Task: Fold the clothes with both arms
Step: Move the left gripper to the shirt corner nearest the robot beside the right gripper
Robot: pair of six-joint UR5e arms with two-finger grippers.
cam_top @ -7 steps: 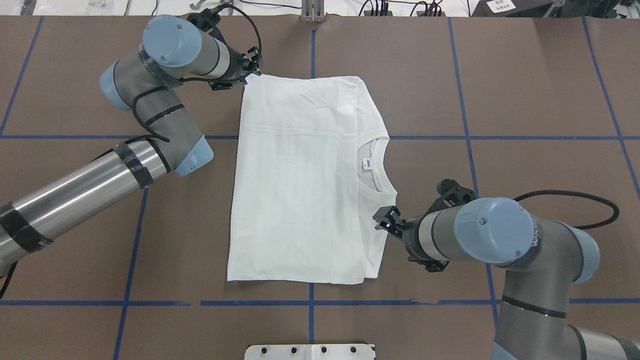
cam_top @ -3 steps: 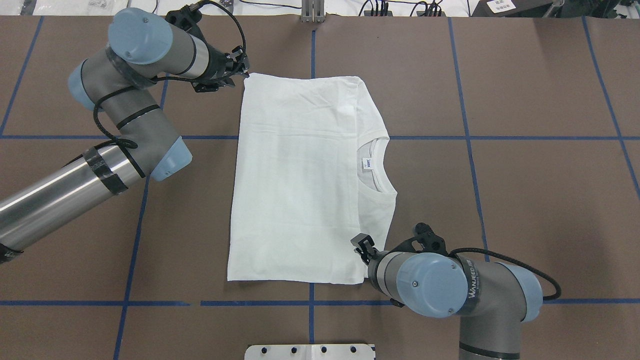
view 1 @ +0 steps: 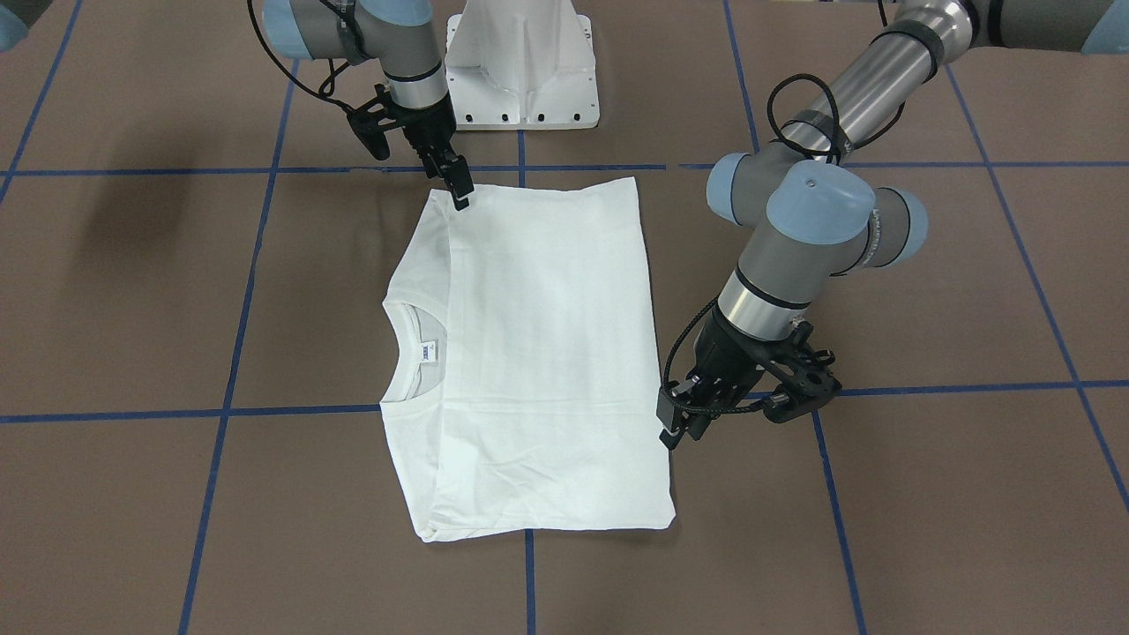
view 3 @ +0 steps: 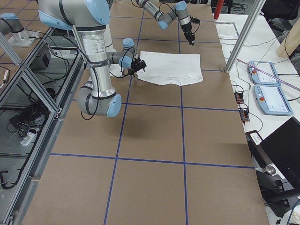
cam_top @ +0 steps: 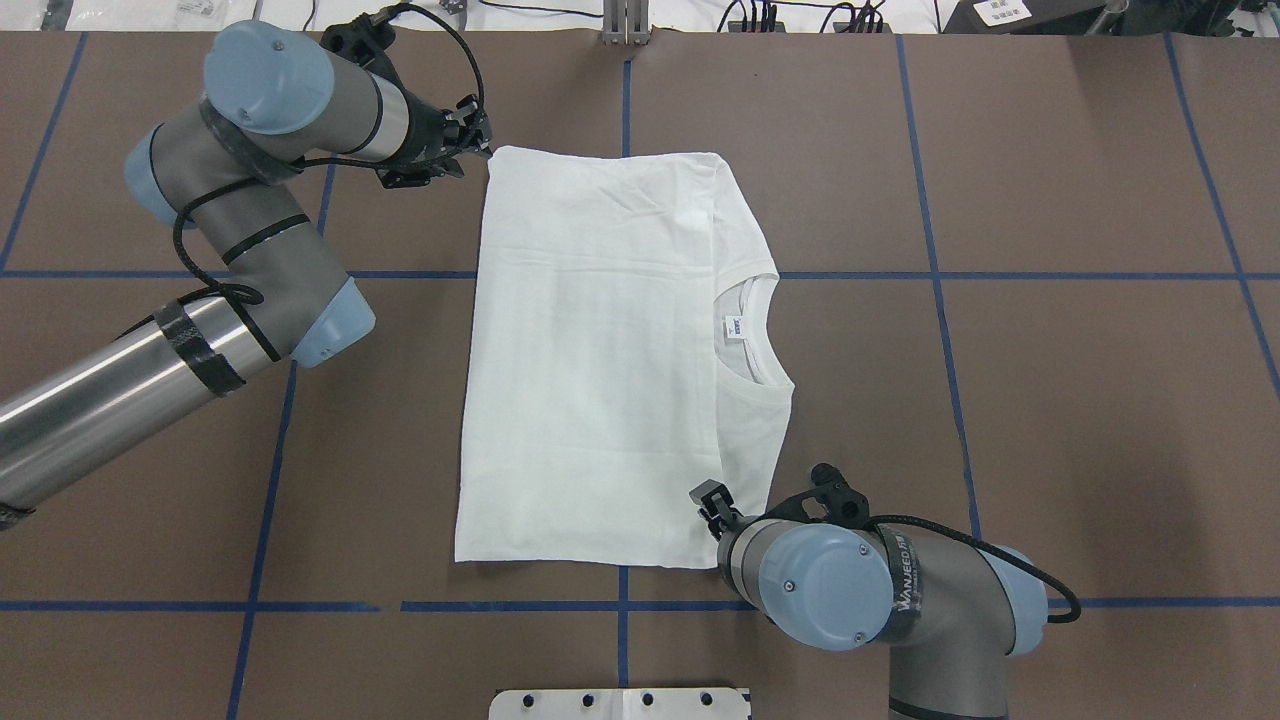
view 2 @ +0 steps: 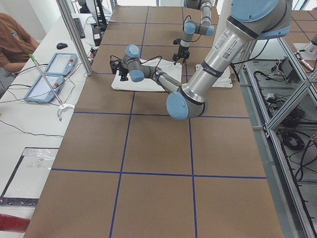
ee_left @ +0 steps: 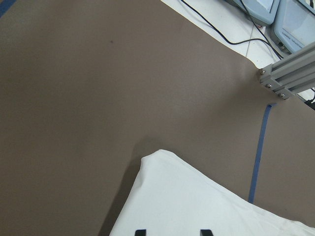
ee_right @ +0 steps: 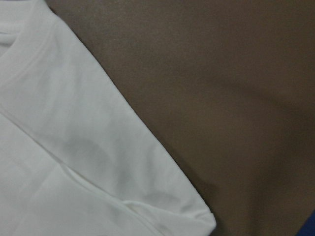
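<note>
The shirt [cam_top: 600, 370] lay flat in the middle of the table [cam_top: 1050, 400], its collar [cam_top: 722, 345] on the robot's right side with the label [cam_top: 735, 328] inside it. The left gripper [cam_top: 484, 148] was just beside the shirt's far left corner, away from the robot, while the right gripper [cam_top: 708, 497] was over the near edge close to the right corner, so the two were well apart at opposite corners. The base [view 1: 520, 70] stood at the table's near edge, behind the shirt
</note>
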